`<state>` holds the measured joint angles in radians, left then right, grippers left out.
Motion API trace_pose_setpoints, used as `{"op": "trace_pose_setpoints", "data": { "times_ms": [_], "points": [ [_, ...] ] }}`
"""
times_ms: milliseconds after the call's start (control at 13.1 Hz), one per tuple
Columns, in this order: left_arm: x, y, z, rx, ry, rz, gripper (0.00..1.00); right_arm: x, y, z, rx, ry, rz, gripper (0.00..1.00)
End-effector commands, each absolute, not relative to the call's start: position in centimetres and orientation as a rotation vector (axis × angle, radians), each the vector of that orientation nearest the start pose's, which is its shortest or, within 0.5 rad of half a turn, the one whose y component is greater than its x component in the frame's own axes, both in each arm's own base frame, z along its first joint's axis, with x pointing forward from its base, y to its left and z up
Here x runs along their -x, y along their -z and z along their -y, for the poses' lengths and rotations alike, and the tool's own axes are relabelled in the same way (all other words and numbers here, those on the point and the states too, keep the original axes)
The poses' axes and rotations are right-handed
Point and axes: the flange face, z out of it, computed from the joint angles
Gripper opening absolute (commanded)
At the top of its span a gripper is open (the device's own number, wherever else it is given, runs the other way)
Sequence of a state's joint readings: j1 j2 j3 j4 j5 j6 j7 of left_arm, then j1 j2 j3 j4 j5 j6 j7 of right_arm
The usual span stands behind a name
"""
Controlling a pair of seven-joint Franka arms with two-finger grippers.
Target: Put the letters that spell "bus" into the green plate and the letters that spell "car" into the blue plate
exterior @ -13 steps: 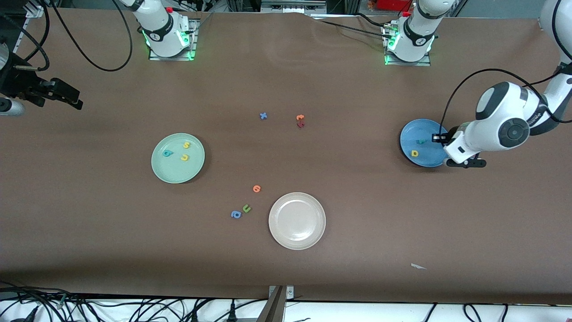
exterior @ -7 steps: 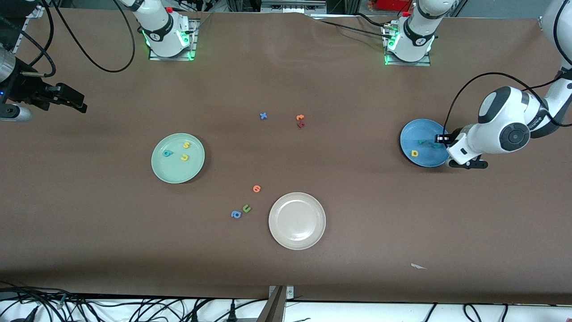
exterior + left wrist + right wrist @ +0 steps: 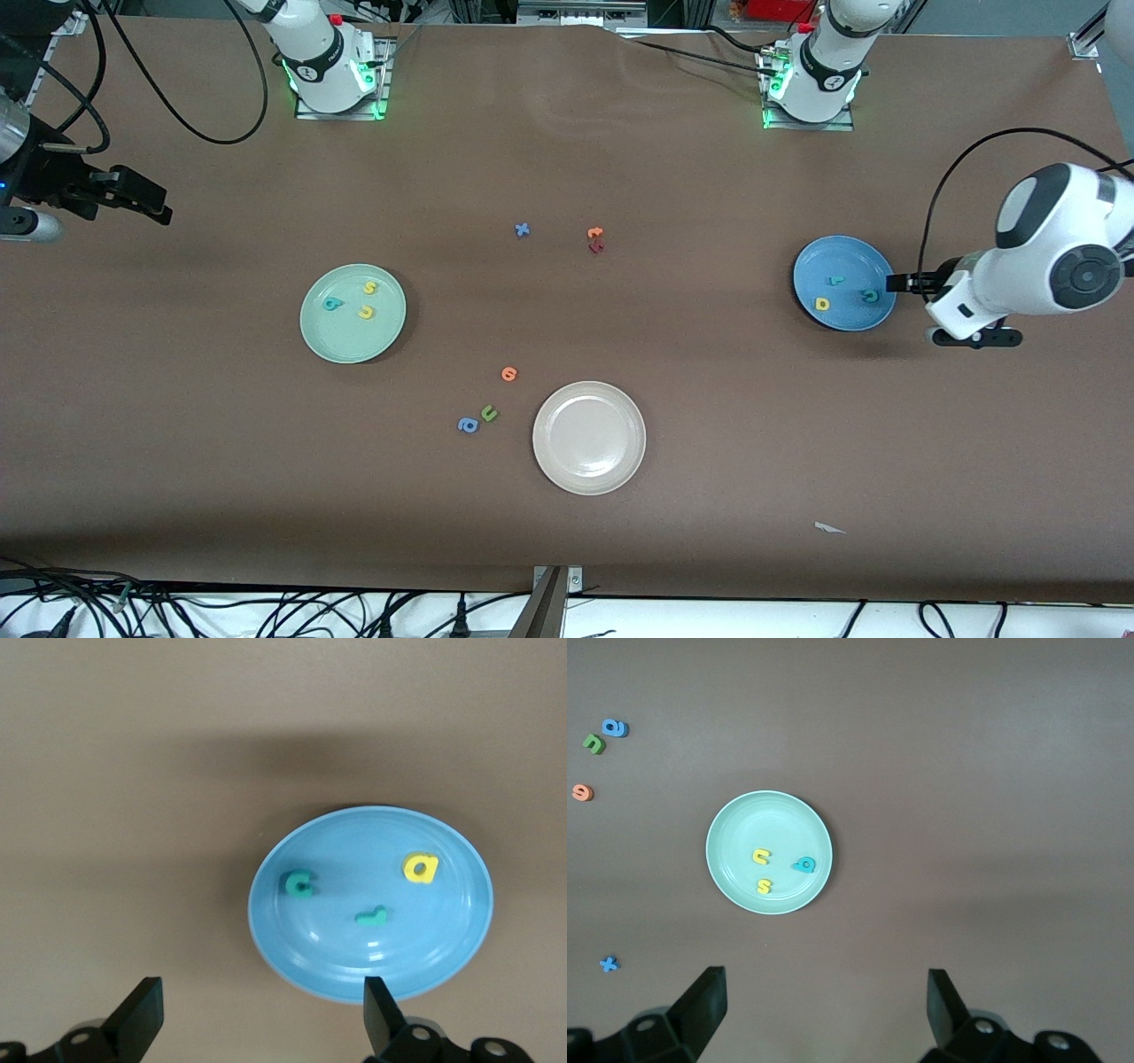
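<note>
Beside the blue plate [image 3: 842,282], at the left arm's end of the table, I see the left gripper [image 3: 897,283] raised, jaws wide, empty. Its wrist view shows the teal "c" [image 3: 297,884], yellow "a" [image 3: 420,867] and teal "r" [image 3: 372,917] lying in that plate. The right gripper [image 3: 158,206] waits over the table's other end, jaws wide; its wrist view shows "b" [image 3: 804,865], "u" [image 3: 761,855], "s" [image 3: 764,887] in the green plate [image 3: 735,877].

Teal c [image 3: 298,884], yellow a [image 3: 420,867], teal r [image 3: 372,917] in medium-blue plate [image 3: 275,930]; brown table [image 3: 709,425].

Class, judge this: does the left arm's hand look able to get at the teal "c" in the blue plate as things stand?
Probably yes. The left hand hangs open just off the blue plate, and the teal "c" lies uncovered near that rim, apart from the yellow "a" and the "r".
</note>
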<state>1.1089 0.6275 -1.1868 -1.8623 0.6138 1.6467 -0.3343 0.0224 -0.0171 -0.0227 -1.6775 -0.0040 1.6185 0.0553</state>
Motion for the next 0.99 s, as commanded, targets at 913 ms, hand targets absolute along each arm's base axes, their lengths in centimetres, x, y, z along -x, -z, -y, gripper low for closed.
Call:
{"op": "trace_pose_setpoints", "data": {
  "times_ms": [913],
  "points": [
    [-63.7,-46.2,-1.0,2.912,-0.710,0.080,0.99,-55.6,-59.7,-1.1,3.139,-0.019,-0.032,1.00]
  ]
}}
